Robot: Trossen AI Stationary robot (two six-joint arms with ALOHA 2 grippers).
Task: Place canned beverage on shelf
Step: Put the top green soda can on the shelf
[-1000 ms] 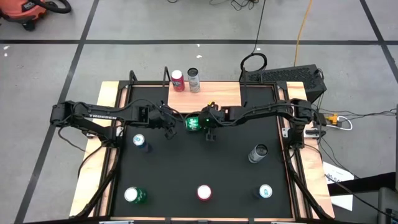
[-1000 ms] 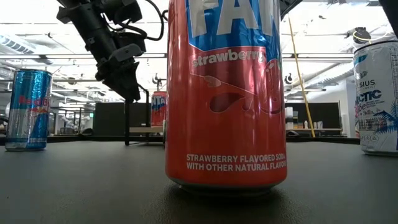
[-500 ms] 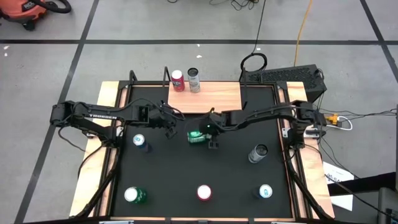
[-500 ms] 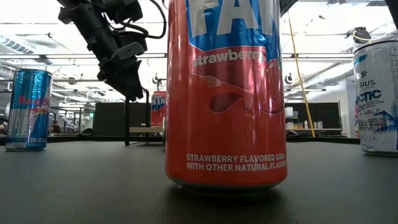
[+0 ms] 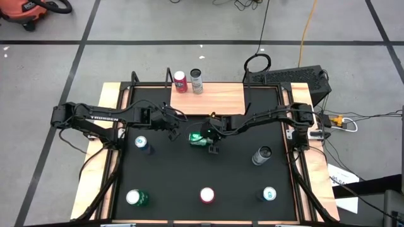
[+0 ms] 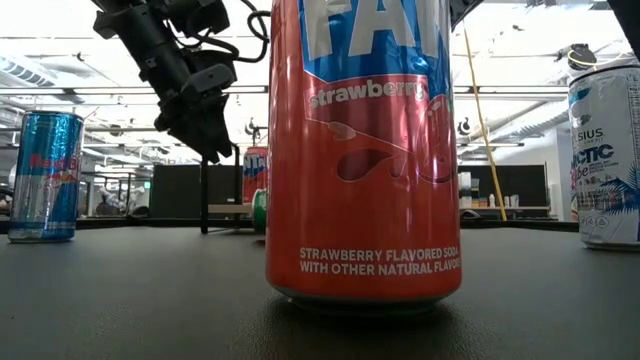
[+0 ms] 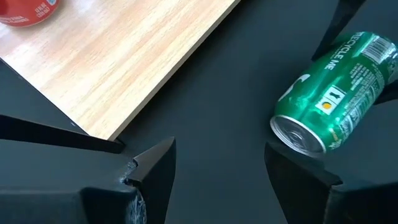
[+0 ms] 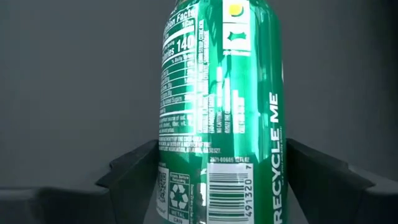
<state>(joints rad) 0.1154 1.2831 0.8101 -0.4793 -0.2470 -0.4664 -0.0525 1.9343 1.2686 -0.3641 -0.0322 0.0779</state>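
Two dark jointed arms, white lettering on left arm (image 5: 101, 117), black cabling, angular black fingers (image 7: 152, 167)

So the high cam sits overhead looking straight down, far enough back to take in the whole black tabletop (image 5: 189, 176) plus the grey floor around it. The low cam sits right at table level facing across into the room, practically nose to nose with a tall red strawberry soda can (image 6: 363, 150). Each wrist cam peers forward past its own dark fingers from close in, and both catch the same shiny green aluminium can (image 7: 333, 93) (image 8: 221, 112), also seen from overhead.
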